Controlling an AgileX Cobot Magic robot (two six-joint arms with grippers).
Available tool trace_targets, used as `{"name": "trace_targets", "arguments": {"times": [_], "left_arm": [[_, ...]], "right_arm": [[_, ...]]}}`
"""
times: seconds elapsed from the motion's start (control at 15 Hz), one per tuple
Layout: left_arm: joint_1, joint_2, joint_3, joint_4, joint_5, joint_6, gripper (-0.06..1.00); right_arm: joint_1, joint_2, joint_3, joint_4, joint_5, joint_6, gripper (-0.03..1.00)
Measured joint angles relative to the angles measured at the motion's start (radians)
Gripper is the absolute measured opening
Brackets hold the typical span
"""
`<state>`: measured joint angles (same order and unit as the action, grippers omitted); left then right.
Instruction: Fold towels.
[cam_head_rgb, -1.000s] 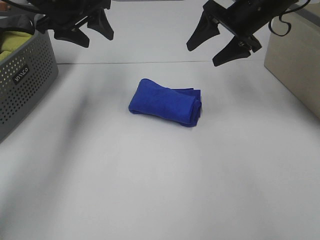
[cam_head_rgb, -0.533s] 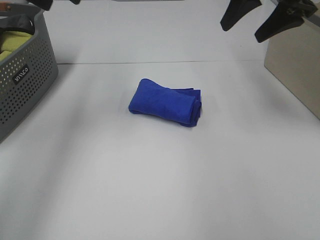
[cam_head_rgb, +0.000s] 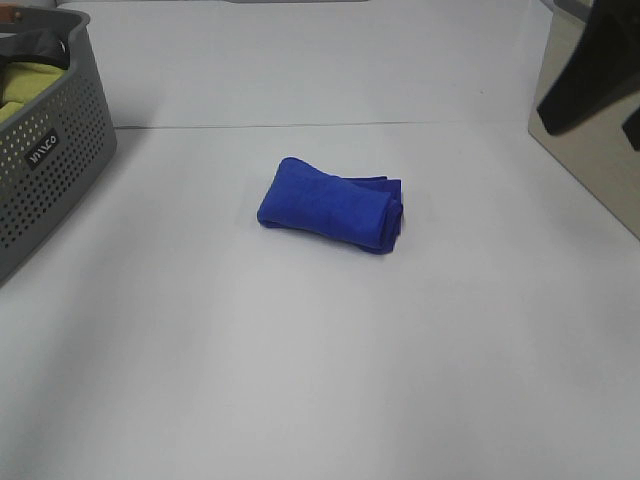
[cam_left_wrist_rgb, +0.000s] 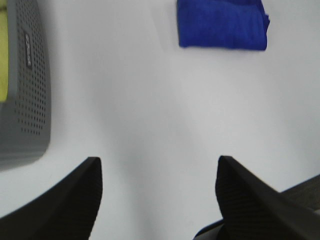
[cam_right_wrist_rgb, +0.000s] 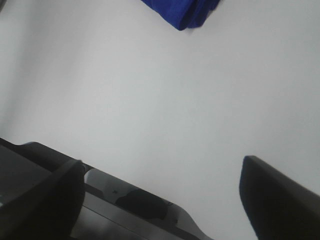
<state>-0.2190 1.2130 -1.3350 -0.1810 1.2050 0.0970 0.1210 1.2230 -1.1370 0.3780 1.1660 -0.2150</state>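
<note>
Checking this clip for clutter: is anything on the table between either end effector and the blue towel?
Nothing visible. Bare white table surrounds the folded blue towel; the grey basket sits far off to the left.

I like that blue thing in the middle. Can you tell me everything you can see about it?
The blue towel is deep royal blue and looks soft and plush. It is folded into a small thick bundle, longer than wide, with a rounded fold at one end and layered edges showing at the other. It lies flat and slightly slanted near the middle of the white table. Only the table touches it; nothing holds it.
</note>
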Motion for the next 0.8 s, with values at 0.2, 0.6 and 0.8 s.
{"name": "trace_targets", "arguments": {"times": [0.2,0.6,0.8], "left_arm": [[0.000,-0.306,0.342,0.008,-0.007,0.000,0.63],[0.000,-0.843,0.710,0.008,-0.006,0.008,0.63],[0.000,-1.008,0.783,0.008,-0.016,0.045,0.63]], "right_arm": [[0.000,-0.293,0.293,-0.067,-0.056,0.007,0.79],[0.000,-0.790,0.592,-0.211,-0.054,0.011,0.79],[0.000,-0.957,0.613,-0.222,-0.069,0.011,0.79]]}}
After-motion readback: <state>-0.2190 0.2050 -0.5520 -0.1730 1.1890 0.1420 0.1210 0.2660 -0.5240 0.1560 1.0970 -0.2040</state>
